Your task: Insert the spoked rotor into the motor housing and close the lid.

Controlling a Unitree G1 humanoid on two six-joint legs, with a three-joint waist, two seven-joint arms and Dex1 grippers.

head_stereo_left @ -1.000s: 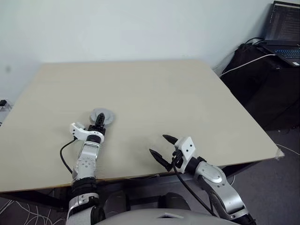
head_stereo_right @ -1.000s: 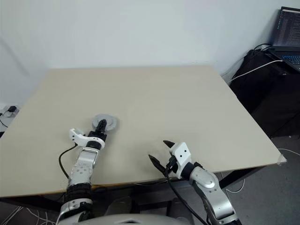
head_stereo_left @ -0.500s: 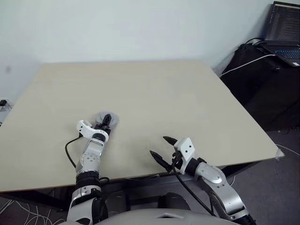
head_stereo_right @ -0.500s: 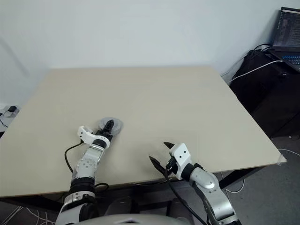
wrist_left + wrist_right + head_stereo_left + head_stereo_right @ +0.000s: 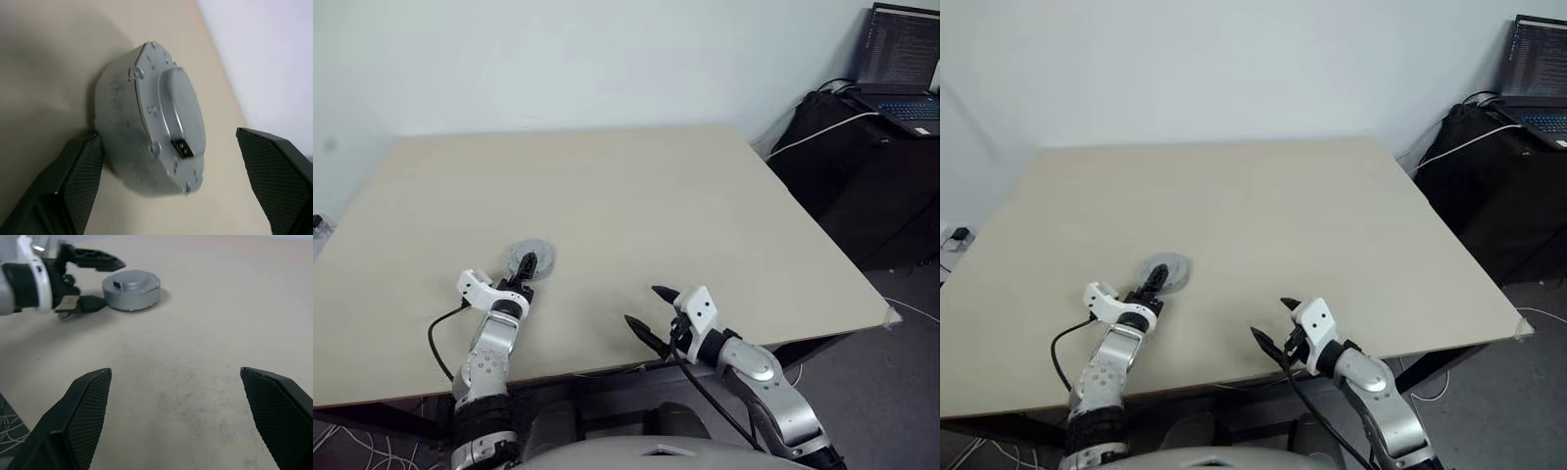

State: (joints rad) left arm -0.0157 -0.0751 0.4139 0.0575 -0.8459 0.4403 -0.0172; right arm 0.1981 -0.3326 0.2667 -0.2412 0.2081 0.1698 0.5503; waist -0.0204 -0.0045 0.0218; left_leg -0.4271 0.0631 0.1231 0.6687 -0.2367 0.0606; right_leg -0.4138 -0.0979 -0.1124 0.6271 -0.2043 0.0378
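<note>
No readable text, labels or numbers anywhere. Laptop screen (image 5: 898, 44) at the far right carries rows of fine lines, too small to make out. Grey round casing (image 5: 151, 132) bears no legible marking.

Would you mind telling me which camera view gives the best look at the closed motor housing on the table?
The left wrist view: the motor housing sits large between open fingers, its lid and screws plain. The right wrist view shows it small beside the left gripper; the eye views show a small grey disc partly behind that gripper.
</note>
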